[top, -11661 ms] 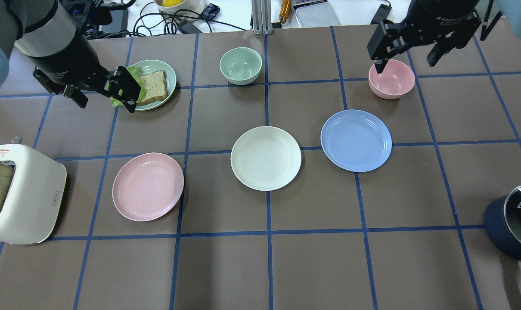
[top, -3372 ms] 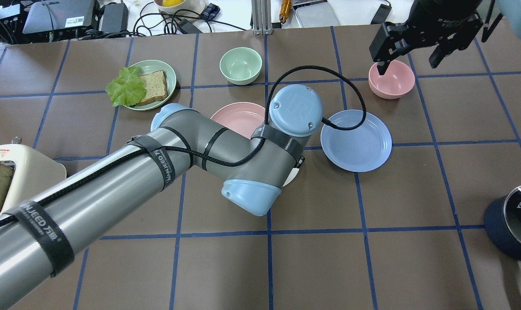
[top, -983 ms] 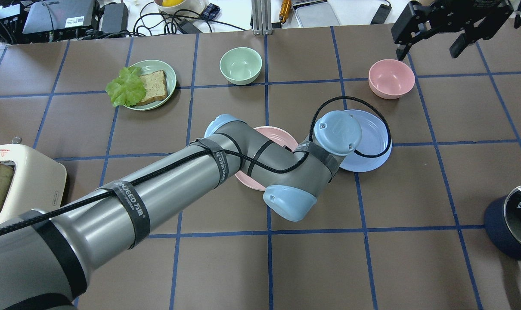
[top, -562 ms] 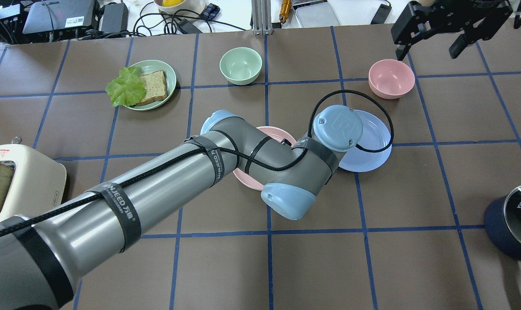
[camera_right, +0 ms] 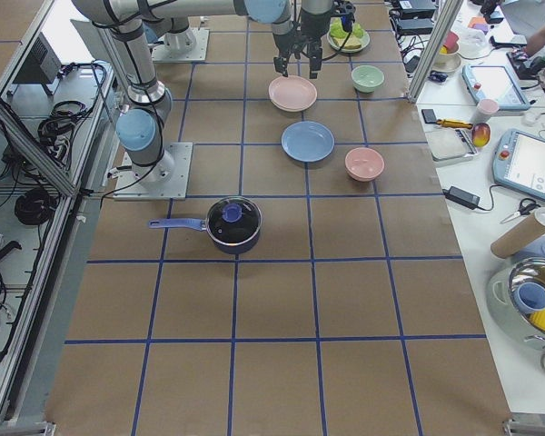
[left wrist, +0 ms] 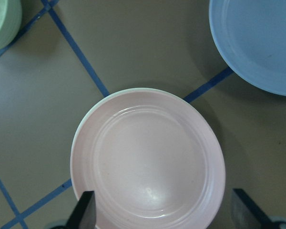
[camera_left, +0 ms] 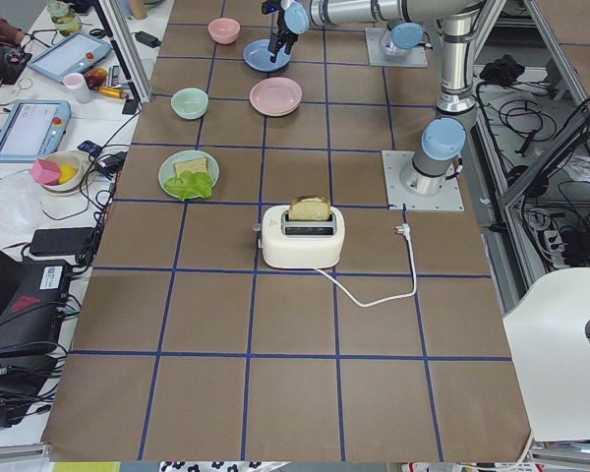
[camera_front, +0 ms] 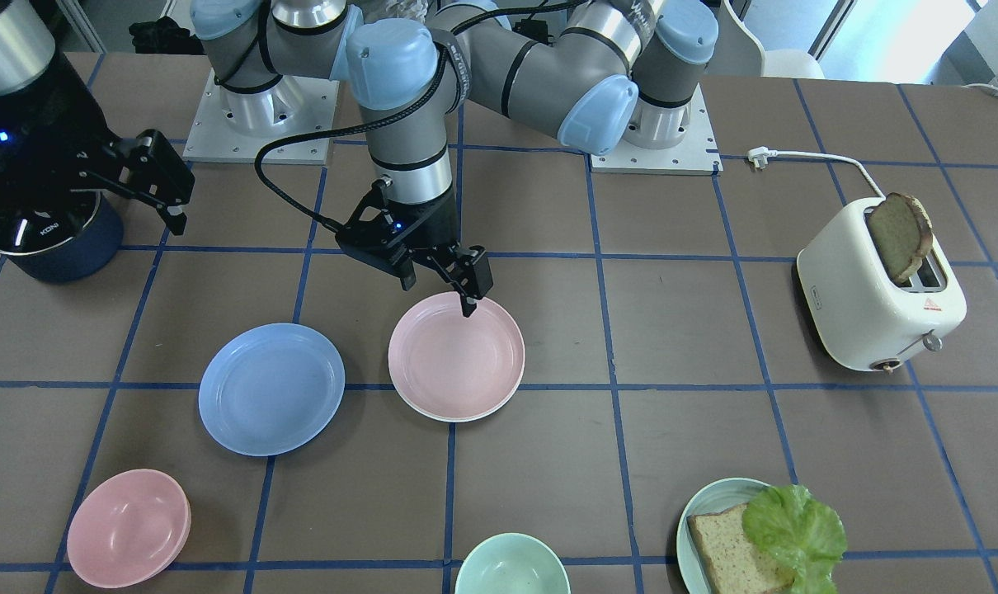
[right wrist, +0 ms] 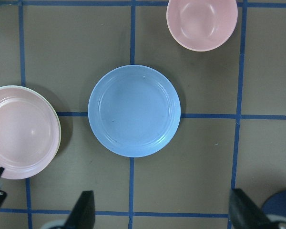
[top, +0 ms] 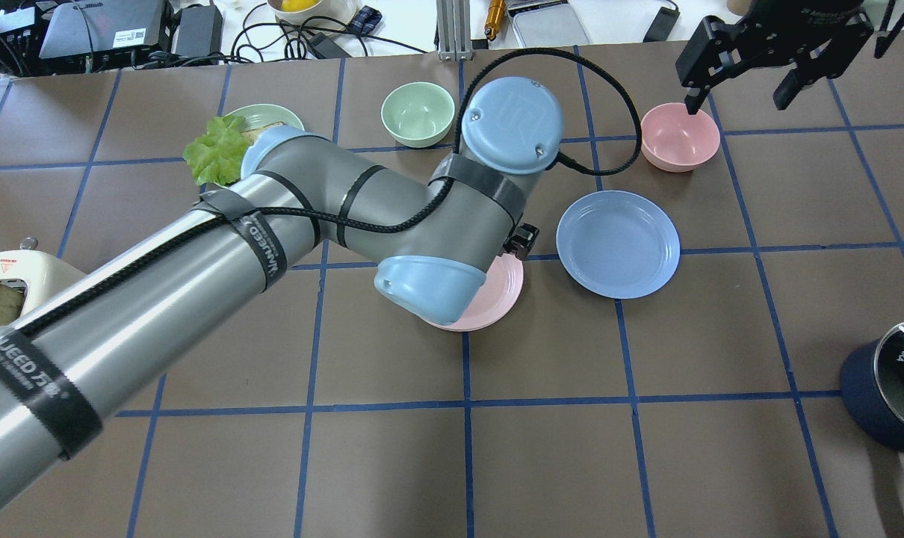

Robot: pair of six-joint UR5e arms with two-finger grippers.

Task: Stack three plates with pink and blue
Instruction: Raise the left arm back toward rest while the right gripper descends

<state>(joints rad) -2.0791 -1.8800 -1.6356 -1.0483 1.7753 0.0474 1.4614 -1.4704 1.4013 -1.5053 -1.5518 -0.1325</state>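
The pale pink plate lies on the cream-white plate, of which only a thin rim shows, at the table's middle. The periwinkle blue plate lies alone beside the pair, apart from it. My left gripper is open and empty, hovering over the pink plate's edge nearest the robot; the left wrist view shows its fingers wide apart above the plate. My right gripper is open and empty, held high near the pink bowl. Its wrist view looks down on the blue plate.
A pink bowl stands beyond the blue plate. A green bowl and a teal plate with bread and lettuce stand at the far side. A toaster holds a bread slice. A dark pot stands at the right edge.
My left arm has drawn back from the blue plate's edge and lifted, its wrist now over the pink plate. The pink plate stays on the cream-white one. The right gripper shifted slightly.
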